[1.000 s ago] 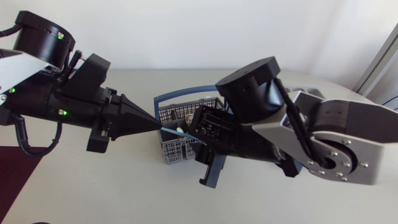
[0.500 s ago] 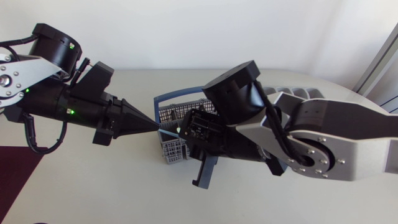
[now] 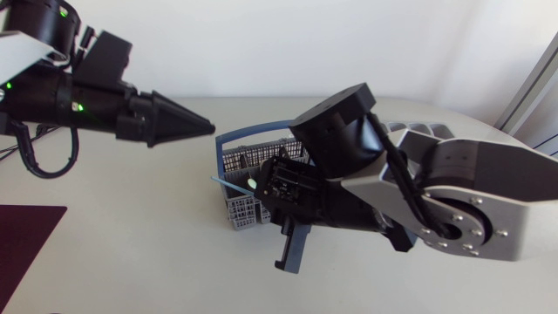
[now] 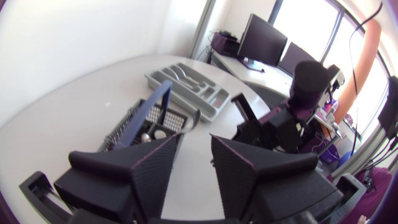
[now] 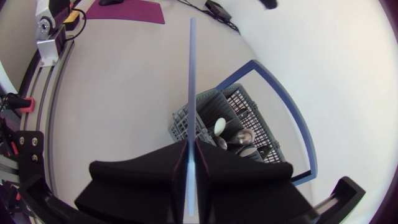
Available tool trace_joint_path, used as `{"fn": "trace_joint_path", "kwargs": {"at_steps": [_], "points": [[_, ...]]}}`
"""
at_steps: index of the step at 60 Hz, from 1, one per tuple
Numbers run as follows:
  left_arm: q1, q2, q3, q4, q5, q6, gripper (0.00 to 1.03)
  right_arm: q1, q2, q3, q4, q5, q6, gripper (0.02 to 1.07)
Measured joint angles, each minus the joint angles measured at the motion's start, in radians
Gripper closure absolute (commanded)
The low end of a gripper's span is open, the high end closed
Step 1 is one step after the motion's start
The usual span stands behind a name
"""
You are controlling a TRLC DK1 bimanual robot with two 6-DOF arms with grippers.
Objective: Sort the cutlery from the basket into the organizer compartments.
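A grey cutlery basket (image 3: pixel 247 208) with a blue handle stands mid-table, partly under my right arm. My right gripper (image 3: pixel 261 186) hovers over the basket's left part, shut on a thin light-blue piece of cutlery (image 3: pixel 228 183) that sticks out leftward. In the right wrist view this cutlery (image 5: pixel 191 87) runs straight out from between the shut fingers (image 5: pixel 177 163), over the basket (image 5: pixel 249 115) with spoons (image 5: pixel 219 126) inside. My left gripper (image 3: pixel 206 131) is up and to the left, apart from the basket. Its fingers (image 4: pixel 155 165) stand open with nothing between them. The grey organizer (image 4: pixel 186 87) lies to the right of the basket (image 4: pixel 146 121).
Only a strip of the organizer (image 3: pixel 417 129) shows behind my right arm. A dark purple mat (image 3: pixel 22 240) lies at the table's left front. Bare tabletop lies left of and in front of the basket.
My left gripper has let go of the light-blue cutlery, opened and drawn back up and to the left. My right gripper has shut on it and keeps it over the basket.
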Motion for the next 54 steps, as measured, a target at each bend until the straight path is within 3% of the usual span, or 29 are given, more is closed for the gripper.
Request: {"fn": "trace_joint_path", "kwargs": {"at_steps": [14, 25, 38, 46, 54], "points": [[0.112, -0.040, 0.029, 0.318, 0.010, -0.303, 0.33, -0.030, -0.154, -0.098, -0.047, -0.009, 0.005, 1.02], [0.146, -0.055, 0.027, 0.366, -0.032, -0.348, 0.34, -0.228, -0.312, -0.121, -0.074, -0.067, 0.019, 1.02], [0.112, -0.055, -0.053, 0.388, -0.302, -0.276, 0.35, -0.589, -0.341, -0.121, -0.068, -0.173, 0.058, 1.01], [0.052, -0.049, -0.118, 0.392, -0.543, -0.218, 0.37, -0.767, -0.230, -0.116, -0.045, -0.193, 0.097, 1.02], [0.011, 0.014, -0.145, 0.370, -0.670, -0.169, 0.37, -0.893, -0.056, -0.062, -0.043, -0.193, 0.159, 1.02]]}}
